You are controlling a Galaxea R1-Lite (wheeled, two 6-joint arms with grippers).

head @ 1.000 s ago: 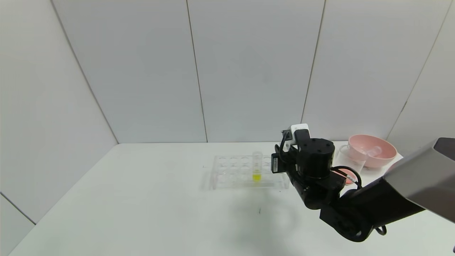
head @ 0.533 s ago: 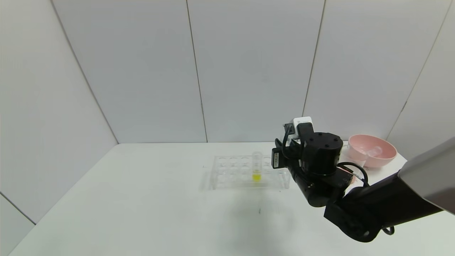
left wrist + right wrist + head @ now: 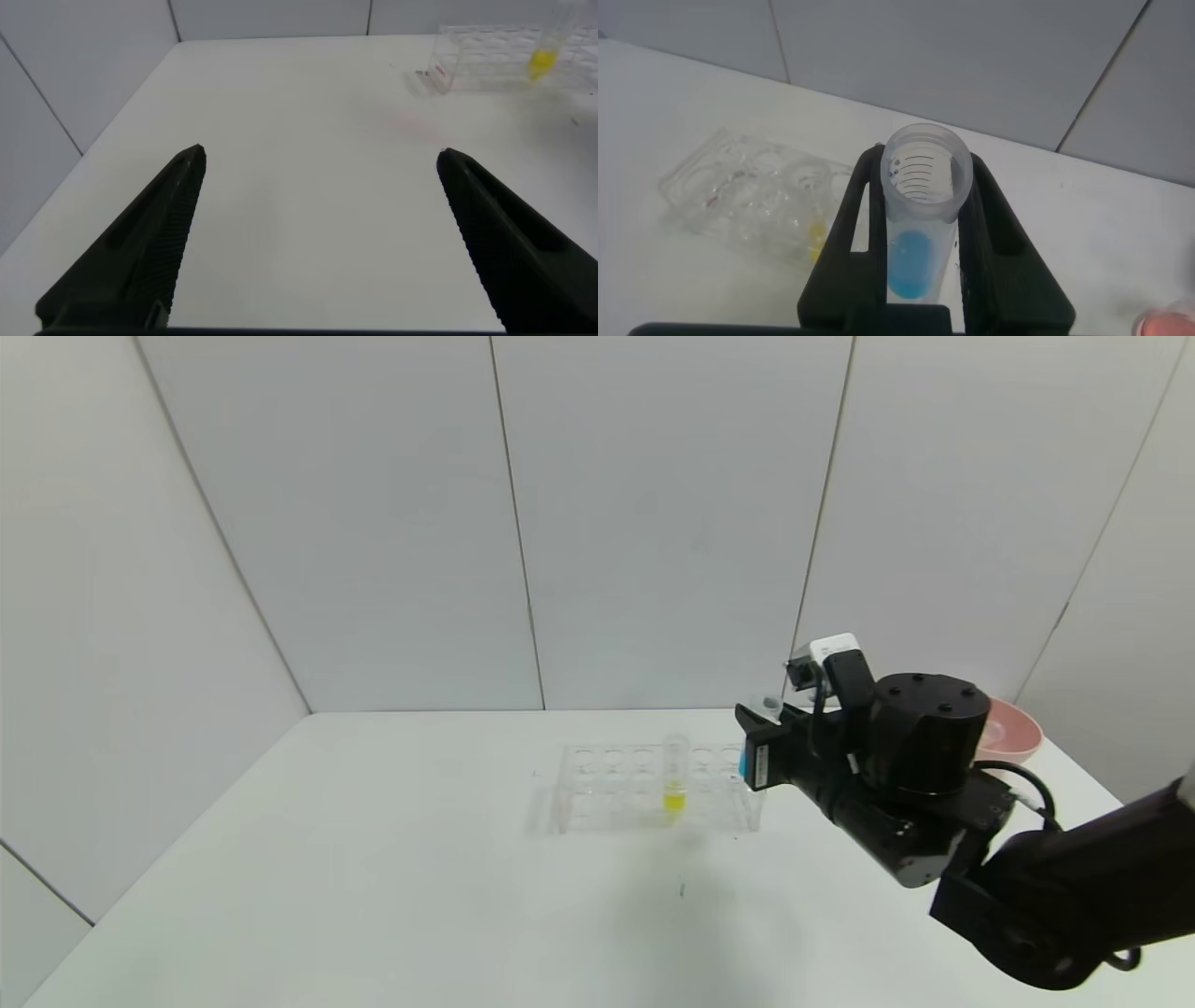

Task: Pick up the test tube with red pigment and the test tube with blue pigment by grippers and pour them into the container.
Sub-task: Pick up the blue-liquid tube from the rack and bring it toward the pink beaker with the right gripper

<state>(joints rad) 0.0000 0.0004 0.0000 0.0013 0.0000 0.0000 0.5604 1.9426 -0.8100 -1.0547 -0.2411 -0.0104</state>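
My right gripper point(image 3: 758, 747) is shut on the test tube with blue pigment point(image 3: 744, 763) and holds it upright, just above the right end of the clear tube rack point(image 3: 644, 789). In the right wrist view the tube point(image 3: 920, 187) stands between both black fingers point(image 3: 854, 224), with blue liquid at its bottom. My left gripper point(image 3: 320, 159) is open and empty over bare table, far from the rack point(image 3: 491, 61). The test tube with red pigment is out of view. The container is hidden behind my right arm in the head view.
A tube with yellow liquid point(image 3: 674, 777) stands in the rack; it also shows in the right wrist view point(image 3: 814, 245). The pink bowl point(image 3: 1016, 728) is mostly hidden behind my right wrist. A pinkish-red patch point(image 3: 1169, 322) shows at the edge of the right wrist view.
My right arm has risen and swung right, lifting the blue tube up from the rack's right end. It now covers the clear cup and most of the pink bowl.
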